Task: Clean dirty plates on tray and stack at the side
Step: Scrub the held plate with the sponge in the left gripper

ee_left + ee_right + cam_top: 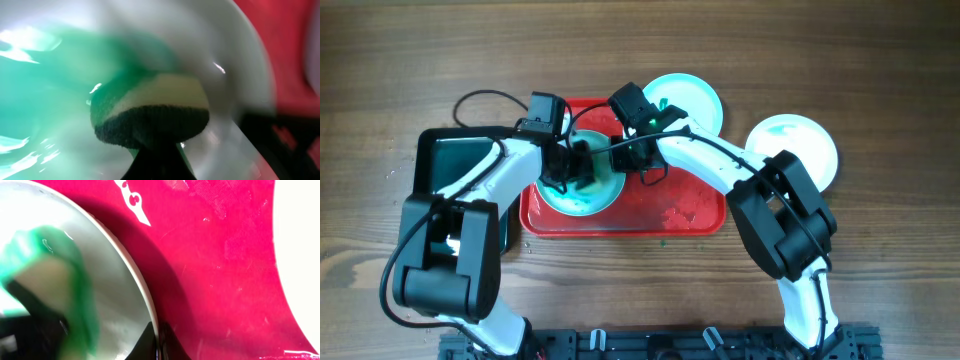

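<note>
Plate [585, 200] at left end of tray [680, 215]. Left hand [567, 165] right above it, gripping sponge [150, 107] against plate face; right hand [632, 157] pinches right rim.

From overhead, the left gripper [567, 165] and right gripper [636, 155] crowd over the tray plate [585, 200], covering it at its left and right sides; how either pair of jaws stands cannot be told. The right arm covers the far plate [690, 98] at its 8 o'clock rim and the side plate [798, 148] at 7 o'clock. The left arm hides the black tray [448, 165] toward 3 o'clock. Both wrist views are blurred: the sponge [150, 112] is fuzzy-edged, and the tray plate runs off-frame at 9 o'clock.
</note>
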Tool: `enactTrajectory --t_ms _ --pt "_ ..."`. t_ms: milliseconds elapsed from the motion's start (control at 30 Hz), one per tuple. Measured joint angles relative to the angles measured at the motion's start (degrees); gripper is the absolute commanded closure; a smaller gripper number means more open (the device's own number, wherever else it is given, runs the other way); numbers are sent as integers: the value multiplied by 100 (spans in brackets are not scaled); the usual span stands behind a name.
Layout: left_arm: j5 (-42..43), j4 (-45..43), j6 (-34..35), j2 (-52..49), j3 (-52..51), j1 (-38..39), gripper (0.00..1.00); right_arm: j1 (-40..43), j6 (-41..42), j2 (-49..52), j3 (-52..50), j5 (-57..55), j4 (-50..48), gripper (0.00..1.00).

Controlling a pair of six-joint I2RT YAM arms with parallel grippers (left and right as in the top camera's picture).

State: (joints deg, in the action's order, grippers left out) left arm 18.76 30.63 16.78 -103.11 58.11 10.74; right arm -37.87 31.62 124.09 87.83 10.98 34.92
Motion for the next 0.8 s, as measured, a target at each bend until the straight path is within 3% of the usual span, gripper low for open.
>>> enactTrajectory --t_ms 67,167,400,533,633,800 --pt "605 46 -483 -20 -61 37 96 0 0 0 0 0 0 96" --pt "518 -66 -446 -28 -83 46 96 0 0 0 0 0 -13 96" --pt "-1969 -343 2177 44 -33 127 96 -2 4 0 0 0 -87 96" --pt "-2483 48 2752 44 39 122 96 -2 4 0 0 0 -85 96" --pt "-2194 334 2704 96 59 72 96 -2 -2 0 0 17 -59 96" --pt "-1106 979 1884 317 271 -116 96 11 -44 0 0 59 -55 96"
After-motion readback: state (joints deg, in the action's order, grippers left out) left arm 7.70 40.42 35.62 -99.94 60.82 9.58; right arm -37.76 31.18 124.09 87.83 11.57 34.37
